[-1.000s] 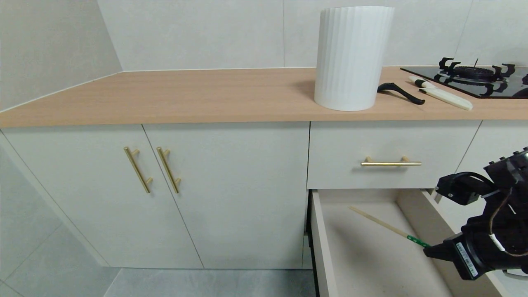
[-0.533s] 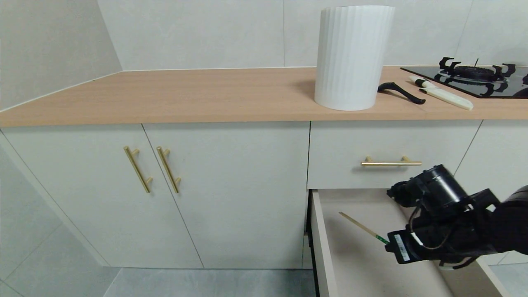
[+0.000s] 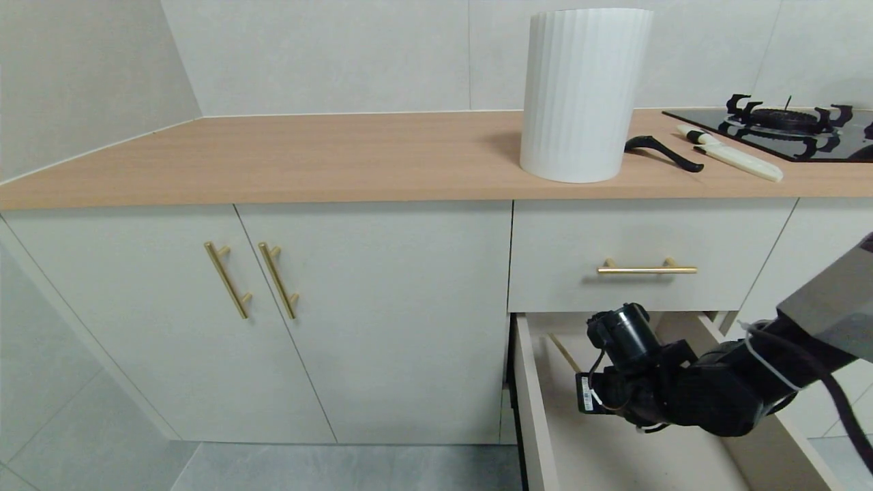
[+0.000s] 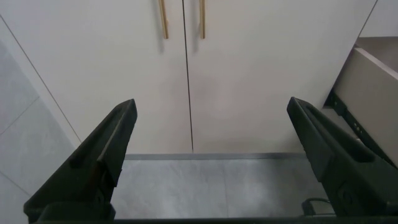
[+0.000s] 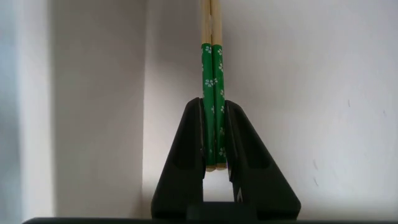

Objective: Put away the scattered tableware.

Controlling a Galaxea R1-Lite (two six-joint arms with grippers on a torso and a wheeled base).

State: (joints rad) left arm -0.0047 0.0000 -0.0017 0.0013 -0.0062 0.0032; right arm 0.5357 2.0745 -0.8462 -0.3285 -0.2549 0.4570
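Observation:
A pair of wooden chopsticks [image 5: 211, 81] with green, flower-printed ends is pinched between the fingers of my right gripper [image 5: 212, 149]. In the head view that gripper [image 3: 585, 390] is inside the open lower drawer [image 3: 532, 409], near its left wall. The chopsticks [image 3: 563, 352] point toward the drawer's back. A white knife [image 3: 731, 154] and a black-handled tool [image 3: 663, 152] lie on the wooden counter [image 3: 307, 157]. My left gripper [image 4: 211, 143] hangs open with nothing in it, facing the cabinet doors [image 4: 186, 62] above the floor.
A tall white ribbed container [image 3: 583, 95] stands on the counter left of the tools. A gas hob [image 3: 784, 129] is at the far right. The closed upper drawer with a gold handle [image 3: 646, 270] sits just above the open one.
My right arm has swung left and further into the drawer, carrying the chopsticks from the drawer's right side to its left wall.

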